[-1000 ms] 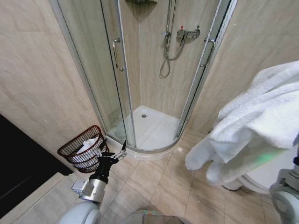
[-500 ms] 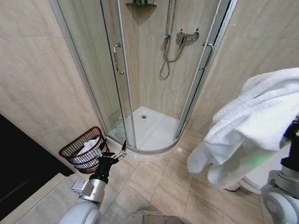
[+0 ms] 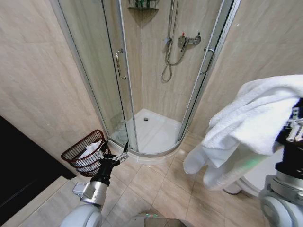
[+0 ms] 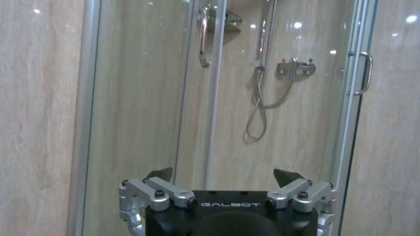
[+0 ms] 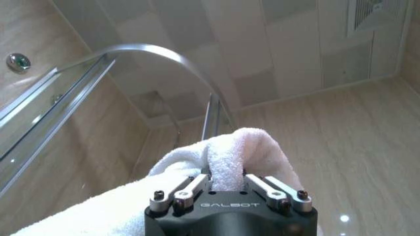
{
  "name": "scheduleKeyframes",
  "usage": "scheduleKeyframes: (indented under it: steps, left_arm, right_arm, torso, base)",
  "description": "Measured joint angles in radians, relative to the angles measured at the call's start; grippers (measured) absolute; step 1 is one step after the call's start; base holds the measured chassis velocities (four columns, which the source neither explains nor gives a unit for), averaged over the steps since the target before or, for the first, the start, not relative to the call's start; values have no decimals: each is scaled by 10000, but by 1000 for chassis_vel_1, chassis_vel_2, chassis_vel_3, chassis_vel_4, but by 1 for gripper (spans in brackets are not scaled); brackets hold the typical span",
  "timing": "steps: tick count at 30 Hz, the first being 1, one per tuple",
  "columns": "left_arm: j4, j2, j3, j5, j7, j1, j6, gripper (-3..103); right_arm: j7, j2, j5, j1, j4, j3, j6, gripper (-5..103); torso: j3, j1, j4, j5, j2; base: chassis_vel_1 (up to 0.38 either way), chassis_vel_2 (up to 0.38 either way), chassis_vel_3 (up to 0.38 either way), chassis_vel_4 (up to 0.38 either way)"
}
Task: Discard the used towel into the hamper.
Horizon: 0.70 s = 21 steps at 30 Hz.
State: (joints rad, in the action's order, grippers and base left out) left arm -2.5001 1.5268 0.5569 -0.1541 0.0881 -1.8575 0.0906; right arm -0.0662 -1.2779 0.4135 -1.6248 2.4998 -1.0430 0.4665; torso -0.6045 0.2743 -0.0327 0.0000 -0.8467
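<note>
- Right hand (image 5: 226, 186), lower right of the head frame, clenched on a raised fold of the white towel (image 3: 251, 127).
- Towel: soft, limp, thick; likely light, no slip; bulk draped over the arm, two tails hanging loose.
- Pinch at a bunched fold looks sound; trailing ends may snag the basket rim.
- Left hand (image 3: 119, 158), lower left, released, fingers spread, holding nothing.
- Hamper (image 3: 85, 153) beyond it on the floor, lower left, upright by the wall beside the shower (image 3: 151, 71), white cloth already inside.
</note>
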Motion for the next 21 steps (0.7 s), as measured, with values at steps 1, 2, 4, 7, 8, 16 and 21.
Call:
scheduleKeyframes:
  steps: [1, 2, 4, 7, 8, 16, 21]
  left_arm:
    - [0, 0, 0, 0, 0, 0, 0, 100]
    - [0, 0, 0, 0, 0, 0, 0, 100]
    - [0, 0, 0, 0, 0, 0, 0, 100]
    - [0, 0, 0, 0, 0, 0, 0, 100]
    - [0, 0, 1, 0, 0, 0, 0, 100]
    - [0, 0, 1, 0, 0, 0, 0, 100]
    - [0, 0, 0, 0, 0, 0, 0, 100]
  right_arm:
    - [0, -4, -10, -22, 0, -1, 24, 13]
    - [0, -4, -10, -22, 0, -1, 24, 13]
    - [9, -5, -39, -94, 0, -1, 100, 13]
    - [13, 10, -53, -120, 1, -4, 177, 13]
    - [11, 17, -54, -107, 2, -12, 187, 13]
    - [-15, 29, -160, 8, 2, 185, 159, 13]
    - [-7, 112, -217, 86, 2, 252, 76, 13]
  torso:
    - [-36, 25, 0, 0, -61]
    - [-36, 25, 0, 0, -61]
    - [-88, 63, 0, 0, -153]
    - [-167, 118, 0, 0, -287]
    - [-198, 142, 0, -1, -341]
    - [-403, 301, 0, 1, -702]
    - [-606, 460, 0, 0, -1065]
  base:
    - [0, 0, 0, 0]
    - [0, 0, 0, 0]
    - [0, 0, 0, 0]
    - [0, 0, 0, 0]
    - [0, 0, 0, 0]
    - [0, 0, 0, 0]
    - [0, 0, 0, 0]
